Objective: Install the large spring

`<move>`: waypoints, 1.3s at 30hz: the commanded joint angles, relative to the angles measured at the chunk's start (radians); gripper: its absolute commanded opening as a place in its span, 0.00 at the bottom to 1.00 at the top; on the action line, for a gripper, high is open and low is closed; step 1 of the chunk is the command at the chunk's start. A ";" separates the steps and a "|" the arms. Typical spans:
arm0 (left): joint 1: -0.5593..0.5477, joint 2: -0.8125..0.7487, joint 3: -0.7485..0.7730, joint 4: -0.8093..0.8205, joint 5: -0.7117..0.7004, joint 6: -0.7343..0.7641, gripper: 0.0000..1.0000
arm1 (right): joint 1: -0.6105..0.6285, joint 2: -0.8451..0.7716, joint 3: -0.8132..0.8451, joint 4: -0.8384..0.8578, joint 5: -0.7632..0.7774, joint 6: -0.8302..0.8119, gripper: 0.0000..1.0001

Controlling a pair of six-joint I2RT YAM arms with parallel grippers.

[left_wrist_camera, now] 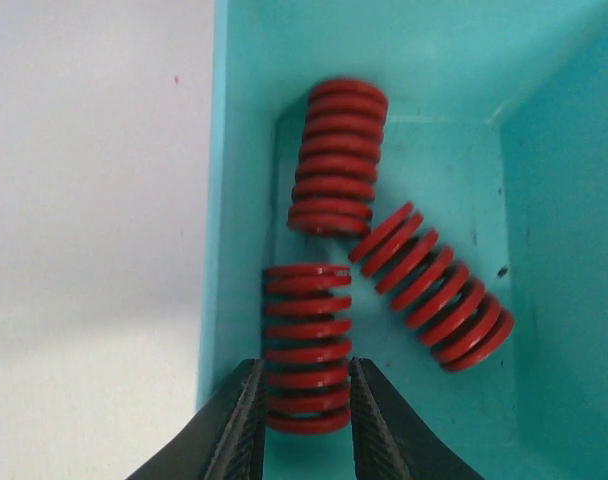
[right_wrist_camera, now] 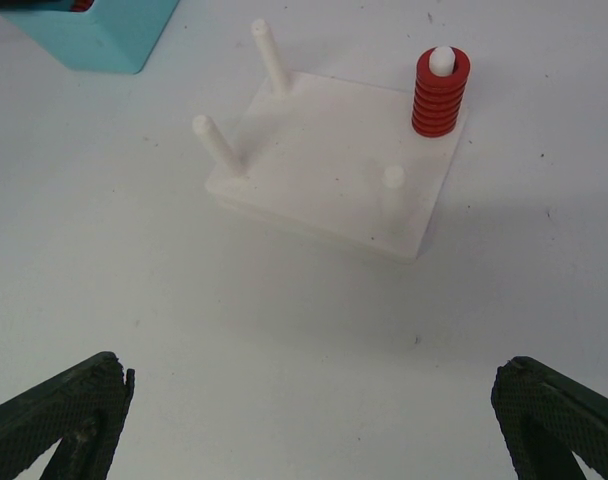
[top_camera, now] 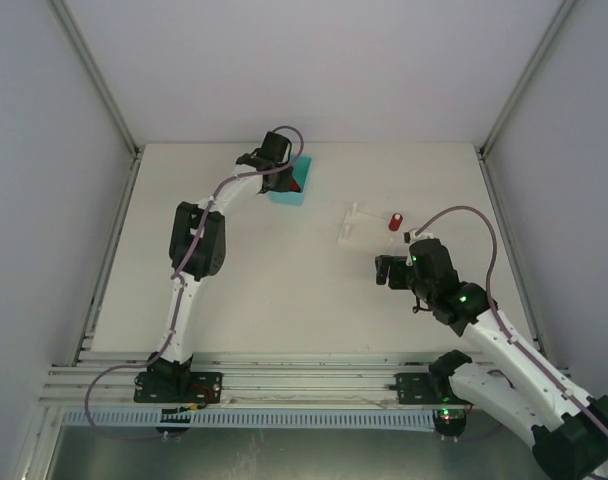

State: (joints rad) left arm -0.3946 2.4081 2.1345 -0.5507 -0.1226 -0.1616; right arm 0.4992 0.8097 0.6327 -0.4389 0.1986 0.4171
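Note:
In the left wrist view, three large red springs lie in a teal bin (left_wrist_camera: 554,200). My left gripper (left_wrist_camera: 304,364) reaches into the bin, and its two black fingers are part open above the nearest spring (left_wrist_camera: 306,310), which stands against the bin's left wall. The other two springs (left_wrist_camera: 336,155) (left_wrist_camera: 434,285) lie loose behind it. A white peg plate (right_wrist_camera: 334,160) sits mid-table with one red spring (right_wrist_camera: 441,95) seated on its far right peg. Three pegs (right_wrist_camera: 216,145) are bare. My right gripper (right_wrist_camera: 314,400) hovers open just short of the plate, holding nothing.
The top view shows the bin (top_camera: 302,180) at the back centre-left, with the left gripper (top_camera: 281,178) over it. The plate (top_camera: 369,228) lies right of centre, just beyond the right gripper (top_camera: 389,270). Walls enclose the table on three sides.

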 commanded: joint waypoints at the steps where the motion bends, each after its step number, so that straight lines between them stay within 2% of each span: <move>1: -0.001 -0.043 -0.052 -0.051 -0.015 -0.006 0.29 | 0.002 0.003 -0.002 0.027 0.018 -0.009 0.99; 8: -0.005 -0.084 -0.052 -0.068 -0.015 -0.004 0.28 | 0.002 0.023 -0.005 0.039 0.019 -0.009 0.99; 12: -0.009 -0.085 -0.059 -0.009 -0.019 0.022 0.30 | 0.002 0.035 -0.004 0.047 0.019 -0.009 0.99; 16: -0.010 -0.002 0.043 0.016 -0.016 0.044 0.40 | 0.002 0.044 0.003 0.045 0.027 -0.014 0.99; 22: -0.003 0.109 0.163 0.021 -0.013 0.061 0.41 | 0.002 0.047 0.009 0.040 0.036 -0.014 0.99; 30: 0.007 0.171 0.157 0.088 0.022 0.089 0.45 | 0.002 0.062 0.009 0.045 0.038 -0.009 0.99; 39: 0.008 0.249 0.160 0.080 0.009 0.058 0.46 | 0.002 0.062 0.010 0.042 0.045 -0.010 0.99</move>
State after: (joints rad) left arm -0.3916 2.5805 2.2791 -0.4217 -0.1062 -0.1020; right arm 0.4992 0.8772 0.6327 -0.4114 0.2260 0.4145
